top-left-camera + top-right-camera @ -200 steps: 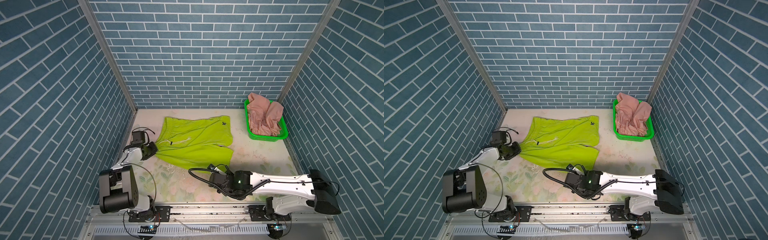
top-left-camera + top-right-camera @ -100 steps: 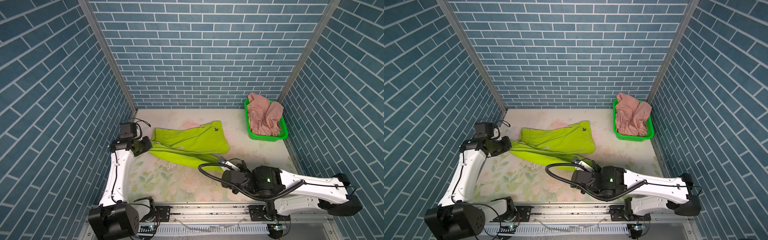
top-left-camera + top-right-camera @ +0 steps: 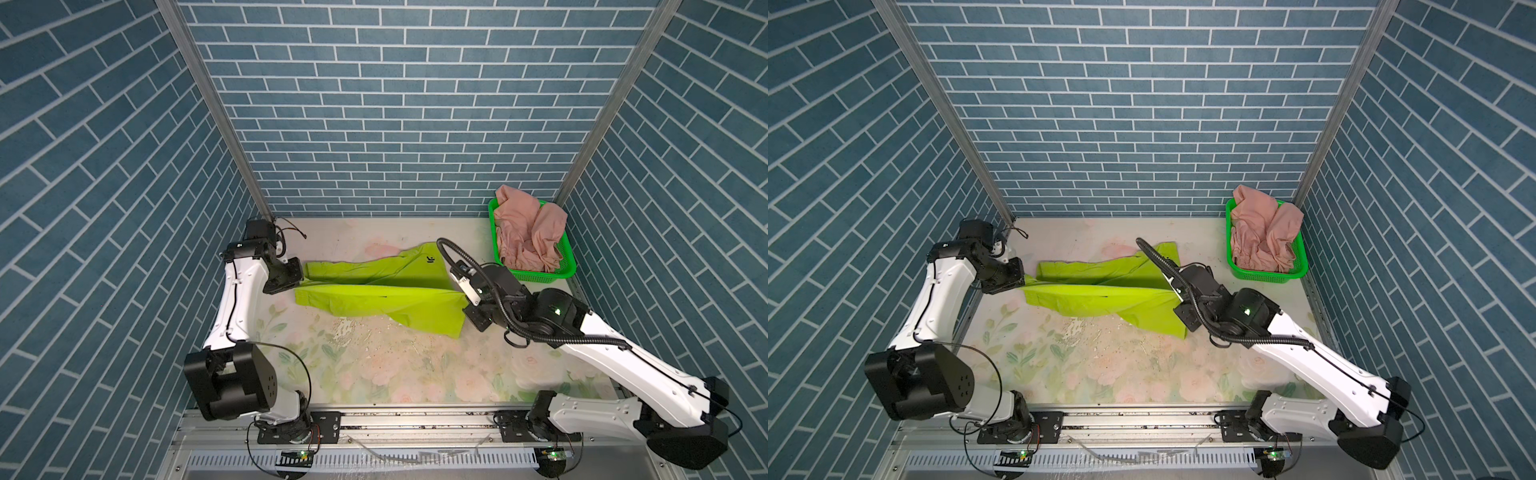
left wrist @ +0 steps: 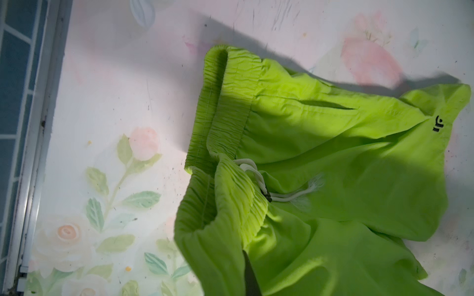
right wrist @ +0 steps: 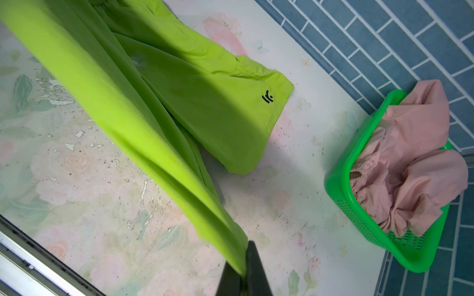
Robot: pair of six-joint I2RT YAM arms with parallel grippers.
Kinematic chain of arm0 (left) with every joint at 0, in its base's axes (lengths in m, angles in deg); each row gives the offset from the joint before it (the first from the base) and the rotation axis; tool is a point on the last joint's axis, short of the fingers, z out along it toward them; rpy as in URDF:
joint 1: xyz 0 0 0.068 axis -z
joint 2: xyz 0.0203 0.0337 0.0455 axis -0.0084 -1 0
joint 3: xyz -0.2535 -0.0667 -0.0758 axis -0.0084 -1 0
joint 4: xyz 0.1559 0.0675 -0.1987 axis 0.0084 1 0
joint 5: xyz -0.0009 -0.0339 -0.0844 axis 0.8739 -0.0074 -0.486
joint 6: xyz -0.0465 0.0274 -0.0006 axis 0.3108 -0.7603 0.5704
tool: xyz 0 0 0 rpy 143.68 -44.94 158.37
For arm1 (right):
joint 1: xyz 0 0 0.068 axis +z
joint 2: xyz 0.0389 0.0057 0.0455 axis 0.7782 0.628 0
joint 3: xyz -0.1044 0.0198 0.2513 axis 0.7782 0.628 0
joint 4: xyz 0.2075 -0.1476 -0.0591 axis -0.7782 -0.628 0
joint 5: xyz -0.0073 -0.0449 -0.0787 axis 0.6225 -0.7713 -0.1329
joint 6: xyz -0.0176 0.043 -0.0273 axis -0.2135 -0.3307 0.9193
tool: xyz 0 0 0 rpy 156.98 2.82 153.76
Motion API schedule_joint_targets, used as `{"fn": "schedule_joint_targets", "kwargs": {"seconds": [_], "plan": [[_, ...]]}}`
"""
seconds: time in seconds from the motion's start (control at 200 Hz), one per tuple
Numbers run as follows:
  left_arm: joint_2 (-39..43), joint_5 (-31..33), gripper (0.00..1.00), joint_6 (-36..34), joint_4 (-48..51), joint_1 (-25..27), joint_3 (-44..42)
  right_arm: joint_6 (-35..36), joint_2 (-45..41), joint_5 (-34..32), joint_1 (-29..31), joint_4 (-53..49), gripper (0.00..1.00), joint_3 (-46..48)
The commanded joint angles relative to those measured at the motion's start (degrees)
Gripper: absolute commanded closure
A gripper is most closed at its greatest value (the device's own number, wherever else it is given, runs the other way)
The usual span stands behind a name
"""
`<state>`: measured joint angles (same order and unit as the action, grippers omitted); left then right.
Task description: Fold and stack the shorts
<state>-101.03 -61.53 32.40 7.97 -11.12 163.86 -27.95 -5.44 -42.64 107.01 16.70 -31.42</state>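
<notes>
The lime-green shorts [image 3: 374, 293] [image 3: 1100, 297] are stretched between my two grippers in both top views. Their near half is lifted off the table; the far half, with the dark logo, lies flat. At their left end my left gripper [image 3: 300, 279] [image 3: 1022, 283] is shut on the gathered waistband [image 4: 230, 205] near the white drawstring. My right gripper [image 3: 465, 308] [image 3: 1177, 308] [image 5: 245, 246] is shut on a leg hem of the green shorts [image 5: 128, 89] at their right end. The pink shorts [image 3: 528, 232] [image 3: 1264, 237] [image 5: 410, 166] lie crumpled in the basket.
The bright green perforated basket [image 3: 540, 275] [image 3: 1266, 276] [image 5: 341, 179] stands at the back right corner against the tiled wall. A floral table cover [image 3: 395, 365] lies under everything. Blue brick walls close in the left, back and right sides.
Both grippers have risen and carried the near edge of the green shorts up and toward the back. The right gripper moved mainly toward the back. The shorts went from flat to half lifted.
</notes>
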Motion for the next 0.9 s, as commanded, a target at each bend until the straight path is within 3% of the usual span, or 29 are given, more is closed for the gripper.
{"fn": "schedule_joint_targets", "kwargs": {"seconds": [0.0,0.16,0.415,0.6,0.755,0.895], "plan": [[1.5,2.0,1.0,-1.7,1.4,-0.6,2.3,5.4,1.1,3.8,-0.5,-3.1,1.0,-4.1],[3.9,1.8,1.0,-2.7,3.3,-0.6,1.9,4.1,0.9,0.5,2.1,-9.7,1.0,-5.9],[11.3,1.1,1.0,-3.6,5.9,-0.6,-1.3,-3.0,2.9,-15.6,18.6,-21.0,1.0,-12.7],[15.5,2.3,1.0,-5.9,9.6,-0.7,-2.2,-6.7,5.0,-18.1,24.5,-24.1,1.0,-15.9],[16.6,3.6,1.0,-6.5,9.1,-1.3,-3.7,-3.5,3.6,-20.3,24.4,-21.6,1.0,-14.8],[11.6,4.6,1.0,-5.8,7.0,-1.5,-2.0,2.4,1.0,-12.1,16.8,-14.9,1.0,-13.2]]}}
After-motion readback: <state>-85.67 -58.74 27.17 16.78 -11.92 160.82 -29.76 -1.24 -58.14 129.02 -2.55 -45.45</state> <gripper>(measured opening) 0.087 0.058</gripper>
